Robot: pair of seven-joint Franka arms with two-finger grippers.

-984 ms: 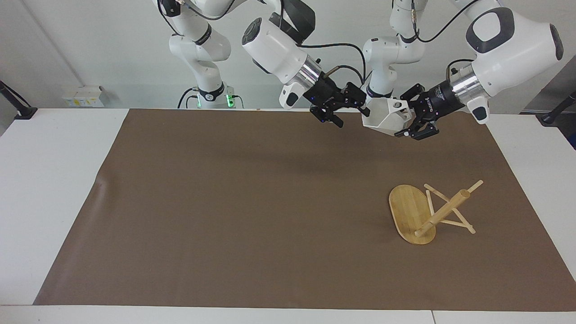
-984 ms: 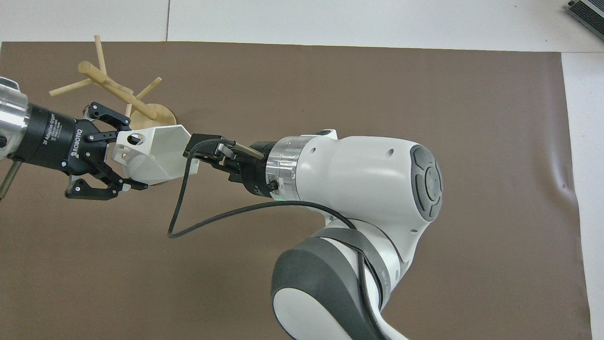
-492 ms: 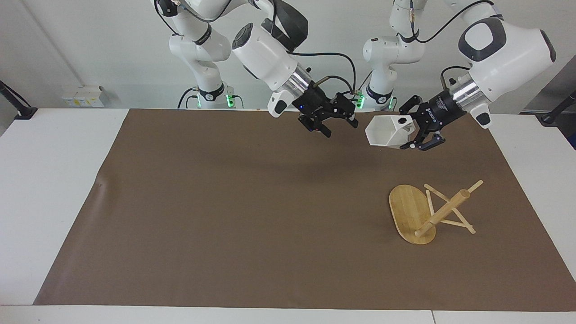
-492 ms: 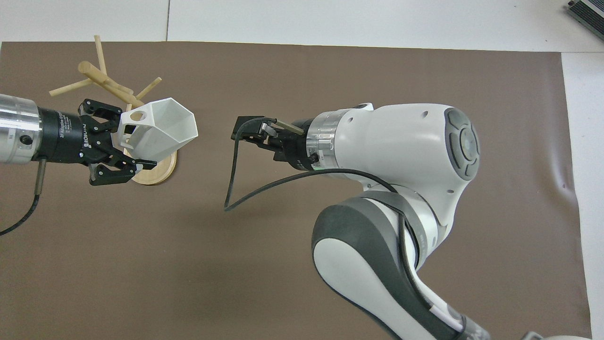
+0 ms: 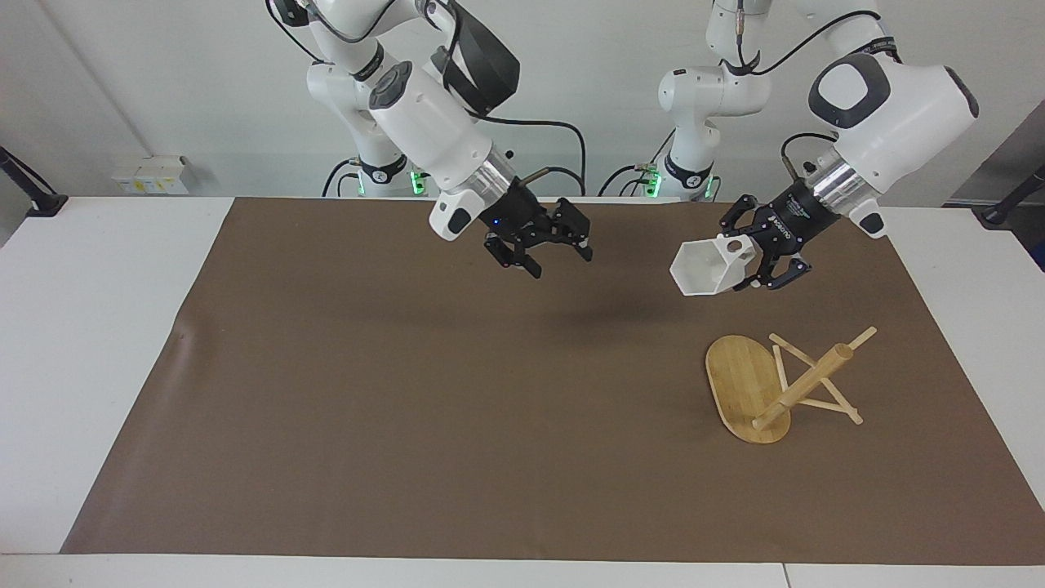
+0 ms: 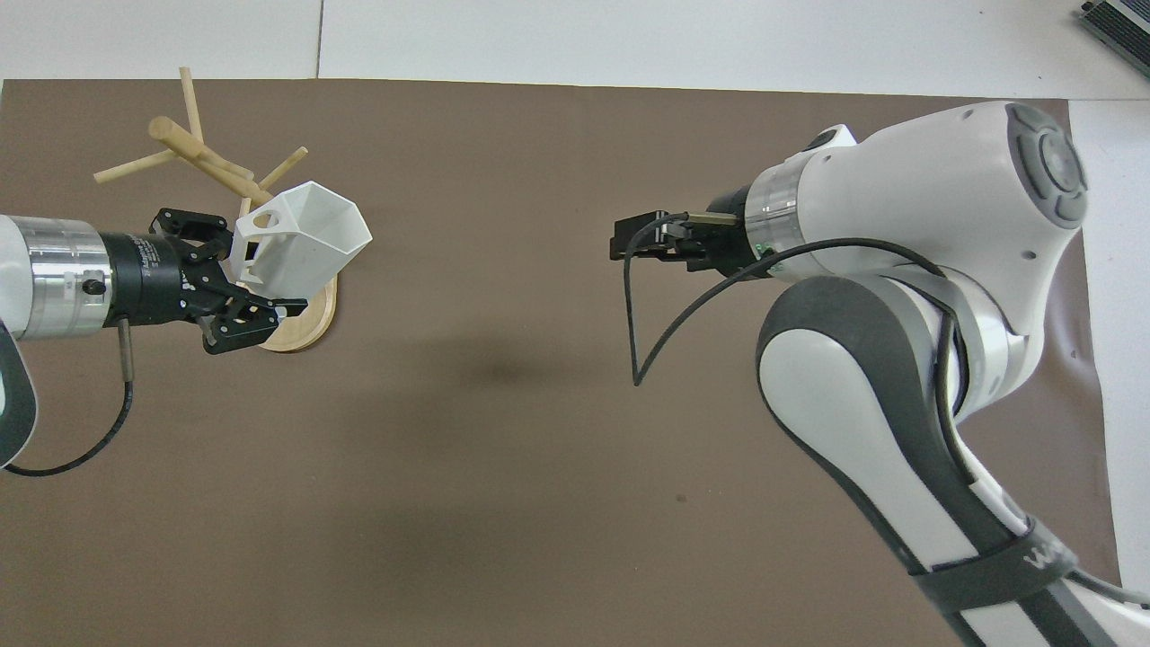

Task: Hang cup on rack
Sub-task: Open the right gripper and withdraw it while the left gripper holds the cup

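Observation:
The white faceted cup (image 5: 702, 269) hangs in the air, tipped on its side, with its pierced handle toward the left gripper (image 5: 749, 260). That gripper is shut on the cup at its handle end. In the overhead view the cup (image 6: 305, 238) and the left gripper (image 6: 244, 274) cover part of the rack's base. The bamboo rack (image 5: 804, 384) stands upright on the brown mat toward the left arm's end, below the cup and apart from it. Its post and pegs (image 6: 193, 148) show uncovered. The right gripper (image 5: 555, 253) is open and empty over the mat's middle (image 6: 620, 247).
A brown mat (image 5: 408, 392) covers most of the white table (image 5: 98, 327). A black cable (image 6: 633, 323) loops down from the right wrist. A small white box (image 5: 151, 175) sits by the wall at the right arm's end.
The right gripper has let go of the cup and drawn away toward the right arm's end. The left gripper has carried the cup lower and toward the rack.

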